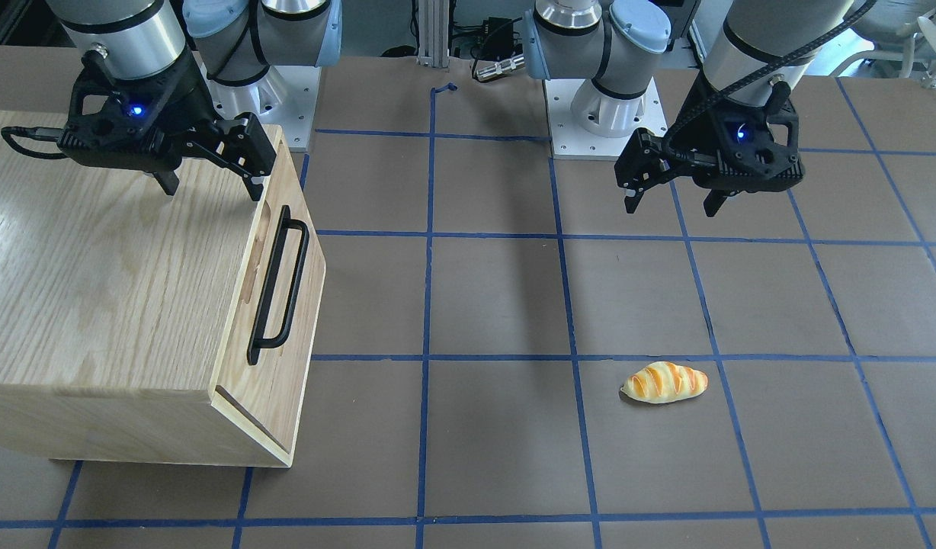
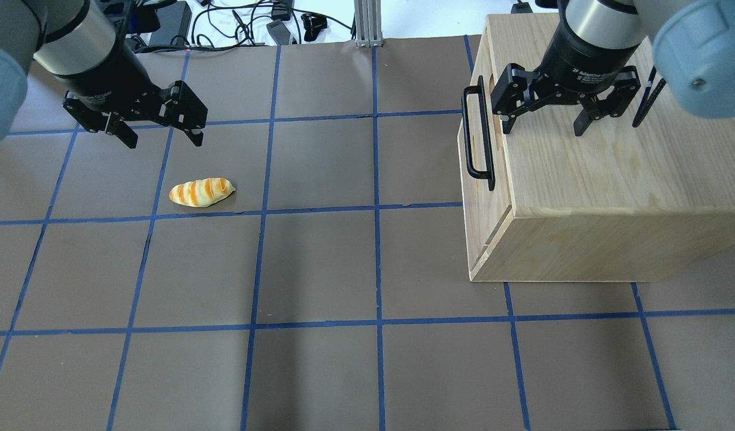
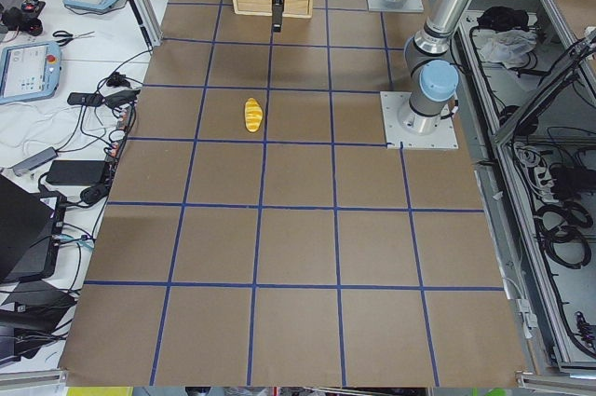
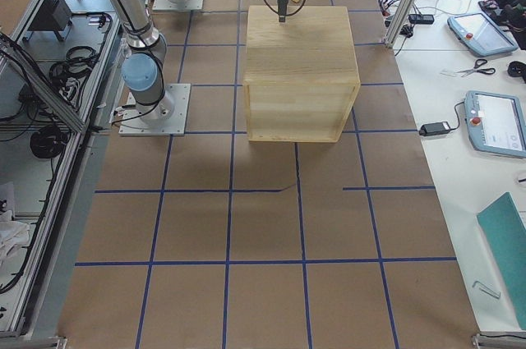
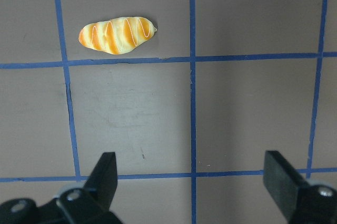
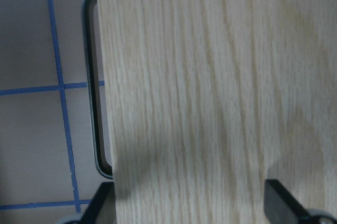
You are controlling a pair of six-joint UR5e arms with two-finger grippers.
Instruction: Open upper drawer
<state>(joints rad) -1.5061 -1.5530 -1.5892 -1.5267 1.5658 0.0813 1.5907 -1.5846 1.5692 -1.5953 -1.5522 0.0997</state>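
The upper drawer's light-wood front point(image 1: 294, 343) point(image 2: 474, 200) sits flush in the oak-grain cabinet point(image 1: 94, 267) point(image 2: 607, 179), shut. Its long black bar handle point(image 1: 279, 286) point(image 2: 478, 134) lies over an oblong recess and also shows in the right wrist view point(image 6: 93, 92). My right gripper point(image 1: 209, 187) point(image 2: 544, 127) is open and empty, hovering over the cabinet's top just behind the handle edge. My left gripper point(image 1: 670, 202) point(image 2: 164, 139) is open and empty above the bare table, far from the cabinet.
A striped orange bread roll point(image 1: 664, 382) point(image 2: 201, 192) point(image 5: 117, 35) lies on the brown table with blue tape lines point(image 2: 319, 269), near my left gripper. Cables and devices lie beyond the table's far edge point(image 2: 254, 24).
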